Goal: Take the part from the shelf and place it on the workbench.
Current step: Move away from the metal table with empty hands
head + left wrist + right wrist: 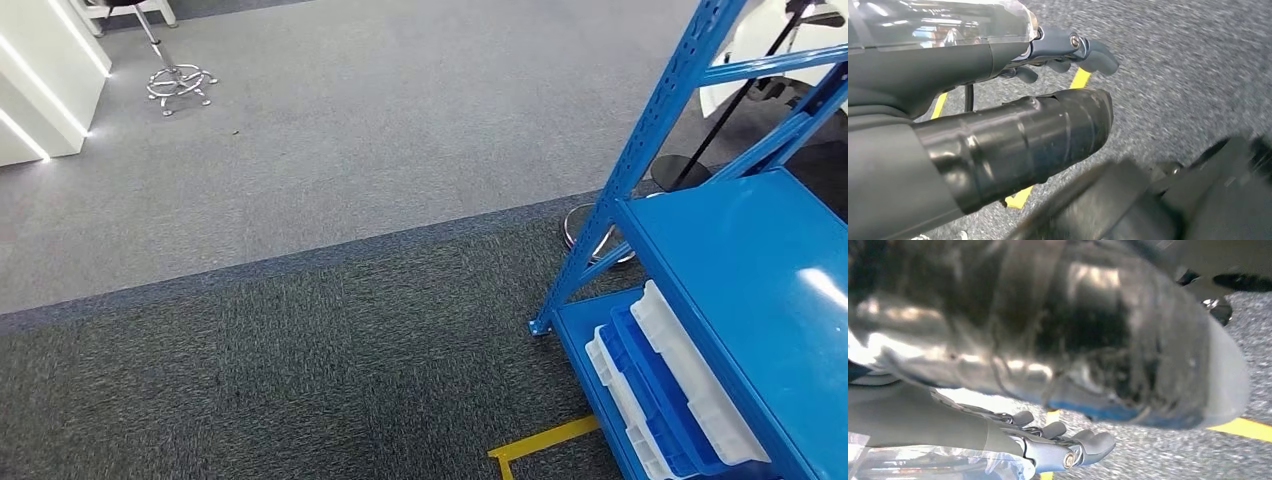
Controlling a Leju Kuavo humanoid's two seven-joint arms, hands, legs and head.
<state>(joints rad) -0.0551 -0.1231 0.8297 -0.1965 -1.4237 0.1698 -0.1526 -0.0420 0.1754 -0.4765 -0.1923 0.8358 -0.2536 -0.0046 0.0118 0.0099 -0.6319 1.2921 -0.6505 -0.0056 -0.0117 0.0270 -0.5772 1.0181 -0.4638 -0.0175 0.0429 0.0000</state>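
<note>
I count one blue steel shelf rack (700, 250), three long plastic trays (670, 400) on its bottom shelf, two white and one blue, one chrome-based stool (178, 80), and one yellow floor-tape corner (540, 442).

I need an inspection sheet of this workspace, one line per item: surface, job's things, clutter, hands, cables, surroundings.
Surface: grey carpet floor, darker band nearer the robot; yellow tape marks a corner on it.
Job's things: blue shelf at the right; its upper board is bare where seen. No part or workbench seen.
Clutter: blue and white trays nested on the lower shelf board.
Hands: left hand holds nothing, fingers apart, above the carpet; right hand the same.
Cables: nothing seen.
Surroundings: stool base at the far left beside a white wall; round stand base behind the shelf.
</note>
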